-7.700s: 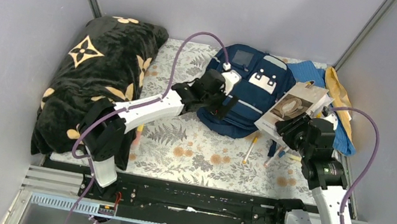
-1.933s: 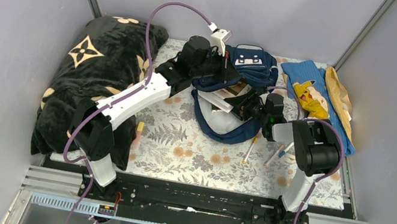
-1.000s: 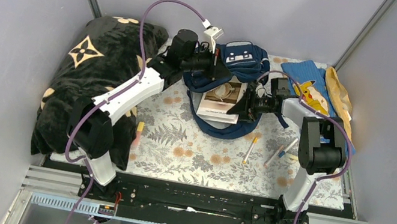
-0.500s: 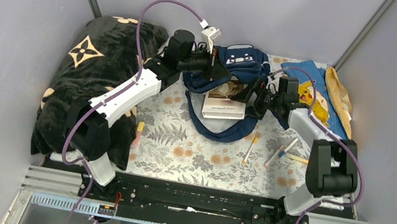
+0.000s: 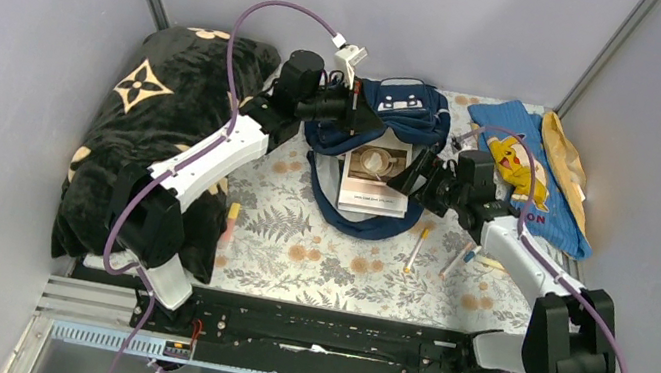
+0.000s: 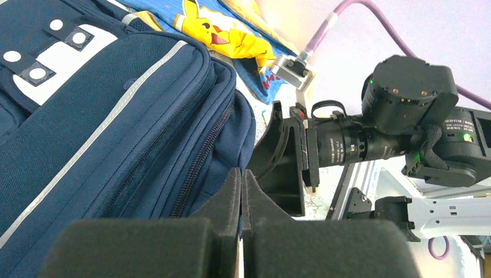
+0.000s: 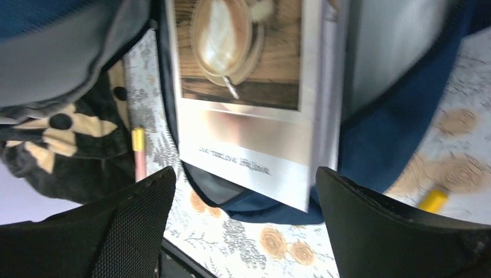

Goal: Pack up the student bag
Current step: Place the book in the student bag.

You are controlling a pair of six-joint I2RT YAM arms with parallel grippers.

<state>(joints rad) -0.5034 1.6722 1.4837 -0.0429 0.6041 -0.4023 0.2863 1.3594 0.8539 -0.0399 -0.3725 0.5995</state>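
L gripper (image 5: 356, 115) sits top centre of the overhead view, fingers pressed flat together on the upper rim of the student bag (image 5: 409, 98), holding its mouth up; the L wrist cam shows no gap btwn the pads. R gripper (image 5: 413, 173), just right of centre, has jaws spread wide w/ nothing in them, at the right edge of a book (image 5: 373, 182); touching or not, can't tell. The book lies flat in the bag's open mouth. The bag is upper middle of the overhead frame on a floral table cover (image 5: 315, 255), btwn a black blanket w/ tan flowers (image 5: 165, 118) at left and a light-blue Pikachu cloth (image 5: 524, 168) at right, w/ a yellow cloth (image 5: 566, 150) beside that. Writing: the book cover has a latte-cup photo w/ one line of print under it, too blurred in the R wrist view to read. Red letters on the Pikachu cloth and white print on the R arm's barrel in the L wrist view are too small to read. L wrist view alone gives the bag's zip teeth, pale stripe & round studs on its white patch. Overhead alone shows both arms and loose pens (image 5: 417, 247) lower right of the bag. R wrist view shows close up a pink-yellow pencil (image 7: 138, 153) by the blanket edge.
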